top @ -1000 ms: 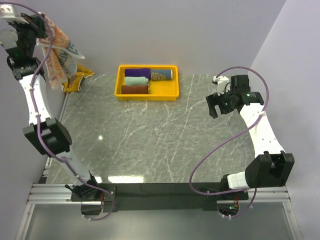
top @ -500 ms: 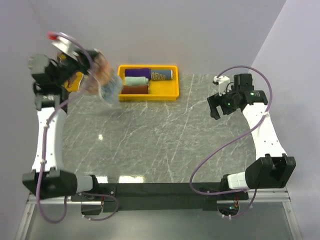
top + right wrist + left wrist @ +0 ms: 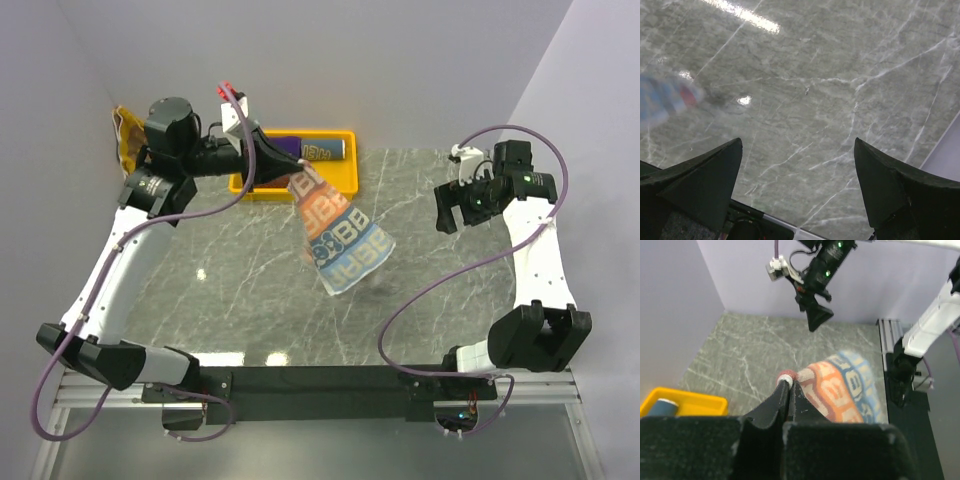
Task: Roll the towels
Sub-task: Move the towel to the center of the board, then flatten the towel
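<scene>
A towel [image 3: 340,235] with orange and blue bands and white lettering hangs spread from one corner, which my left gripper [image 3: 298,170] is shut on. It swings above the middle of the table, just in front of the yellow tray [image 3: 345,185]. In the left wrist view the jaws [image 3: 789,382] pinch the towel's reddish corner and the cloth [image 3: 840,390] trails away, blurred. My right gripper [image 3: 447,210] hovers open at the right side, well clear of the towel. In the right wrist view, nothing lies between its fingers [image 3: 797,142]; the towel's edge [image 3: 665,97] shows blurred at far left.
The tray at the back holds rolled towels, a purple one [image 3: 285,142] and a blue-grey one [image 3: 322,151]; my left arm hides the rest. A brown and yellow cloth [image 3: 125,140] lies in the far left corner. Walls close the back and both sides.
My left arm has swung from the far left corner out over the table, carrying the towel, which now hangs over the middle. The right gripper drifted slightly right, still open.
</scene>
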You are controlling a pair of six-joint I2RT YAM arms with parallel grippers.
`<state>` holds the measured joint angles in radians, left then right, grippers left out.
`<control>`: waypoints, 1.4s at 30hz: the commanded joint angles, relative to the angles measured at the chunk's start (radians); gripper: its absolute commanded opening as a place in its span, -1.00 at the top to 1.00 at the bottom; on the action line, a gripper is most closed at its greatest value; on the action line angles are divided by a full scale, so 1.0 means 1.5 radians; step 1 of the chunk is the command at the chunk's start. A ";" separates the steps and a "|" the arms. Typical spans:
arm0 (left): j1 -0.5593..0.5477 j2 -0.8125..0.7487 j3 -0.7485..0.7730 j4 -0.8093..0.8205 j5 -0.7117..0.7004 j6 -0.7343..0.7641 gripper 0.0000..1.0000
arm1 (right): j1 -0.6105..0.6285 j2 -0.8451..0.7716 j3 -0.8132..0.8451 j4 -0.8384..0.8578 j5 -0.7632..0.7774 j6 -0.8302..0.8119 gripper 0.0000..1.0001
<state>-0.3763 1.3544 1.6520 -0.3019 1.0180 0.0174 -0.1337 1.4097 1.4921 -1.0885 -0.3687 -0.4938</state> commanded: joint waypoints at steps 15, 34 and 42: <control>0.114 0.103 -0.312 -0.582 -0.258 0.667 0.99 | 0.094 -0.040 -0.172 0.042 -0.036 -0.033 -0.45; 0.242 0.340 -0.161 -0.562 -0.212 0.527 0.99 | 0.230 0.152 -0.259 0.202 0.049 -0.004 -0.46; 0.247 0.403 -0.125 -0.535 -0.198 0.491 0.99 | 0.292 0.179 -0.282 0.195 0.041 -0.054 -0.11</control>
<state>-0.0086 1.9438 1.4384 -1.1271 0.6788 0.7895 0.2653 1.6936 1.0832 -0.7959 -0.2977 -0.5243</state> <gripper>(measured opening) 0.015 0.557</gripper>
